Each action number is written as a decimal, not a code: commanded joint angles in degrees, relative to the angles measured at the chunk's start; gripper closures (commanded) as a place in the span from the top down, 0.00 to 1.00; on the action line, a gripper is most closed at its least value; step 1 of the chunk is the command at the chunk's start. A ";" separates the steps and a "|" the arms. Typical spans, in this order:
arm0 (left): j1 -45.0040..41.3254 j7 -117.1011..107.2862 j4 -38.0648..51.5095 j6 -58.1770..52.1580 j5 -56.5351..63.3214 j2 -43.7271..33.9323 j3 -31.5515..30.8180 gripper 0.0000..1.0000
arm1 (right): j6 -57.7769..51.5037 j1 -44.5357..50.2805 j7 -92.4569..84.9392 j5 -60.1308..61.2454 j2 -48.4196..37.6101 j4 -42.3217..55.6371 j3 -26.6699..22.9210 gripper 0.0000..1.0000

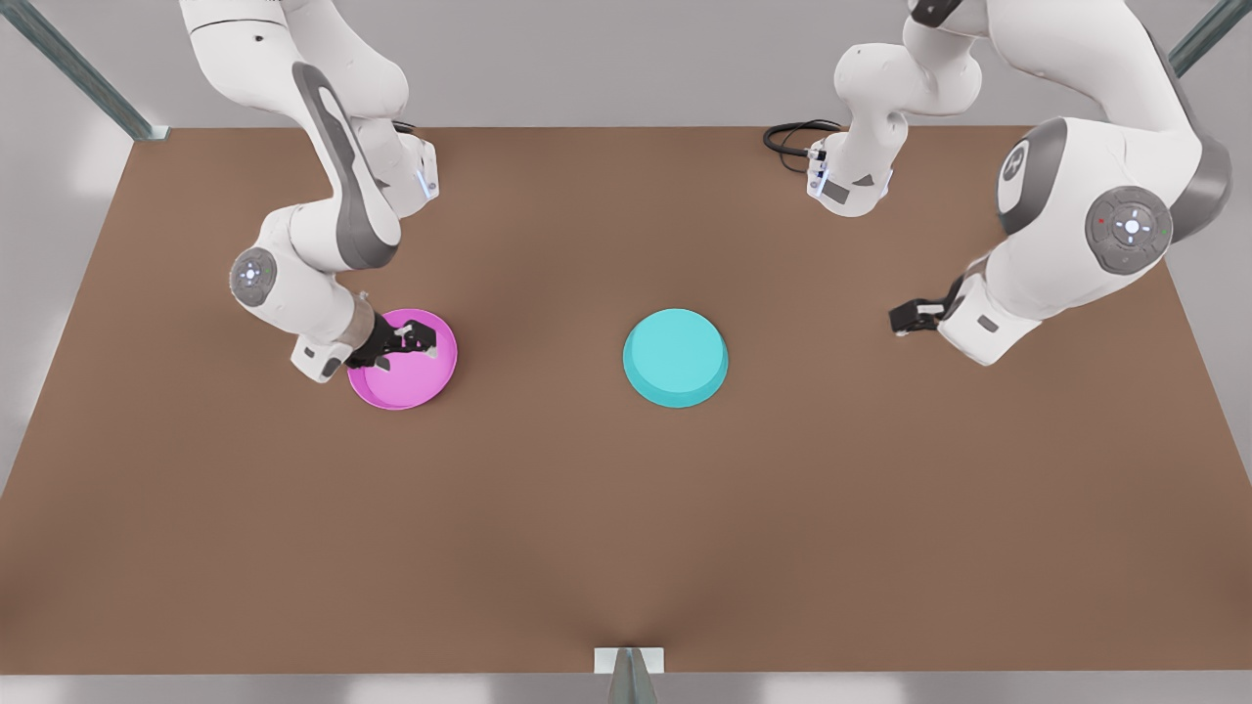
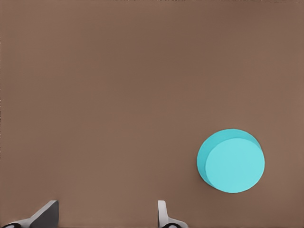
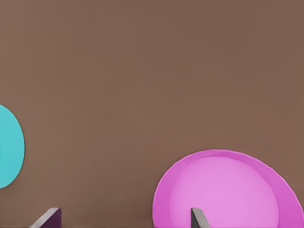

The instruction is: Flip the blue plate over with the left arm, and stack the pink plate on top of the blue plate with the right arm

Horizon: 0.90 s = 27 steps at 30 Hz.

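The pink plate (image 1: 421, 376) lies rim up on the brown table at the front view's left. My right gripper (image 1: 406, 356) is low over its right edge, open. In the right wrist view the right gripper (image 3: 123, 221) straddles the pink plate's (image 3: 228, 190) rim, one finger over the inside and one outside. The blue plate (image 1: 675, 357) lies bottom up at the table's middle, untouched. My left gripper (image 1: 900, 319) hangs open to the blue plate's right, well apart from it. In the left wrist view the left gripper (image 2: 104, 218) holds nothing, with the blue plate (image 2: 231, 161) farther off.
A black cable loop (image 1: 792, 137) lies by the base of the arm at the back right. Metal frame posts (image 1: 83, 68) stand at the back corners, and a small bracket (image 1: 629, 665) sits at the table's (image 1: 626, 528) front edge.
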 commanded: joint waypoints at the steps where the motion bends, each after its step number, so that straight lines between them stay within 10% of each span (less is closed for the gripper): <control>1: -0.04 0.00 0.00 0.00 0.08 -0.03 0.00 1.00 | 0.61 -11.77 0.05 0.05 0.09 -0.28 0.04 1.00; 18: 0.93 0.26 0.00 -0.35 0.08 -0.12 0.08 1.00 | -0.35 -17.49 -0.30 -0.30 1.32 -5.82 1.80 1.00; 27: 1.55 0.44 0.00 -0.35 0.08 -0.12 0.08 1.00 | 17.05 -19.16 -3.73 -0.30 5.62 -11.27 2.15 1.00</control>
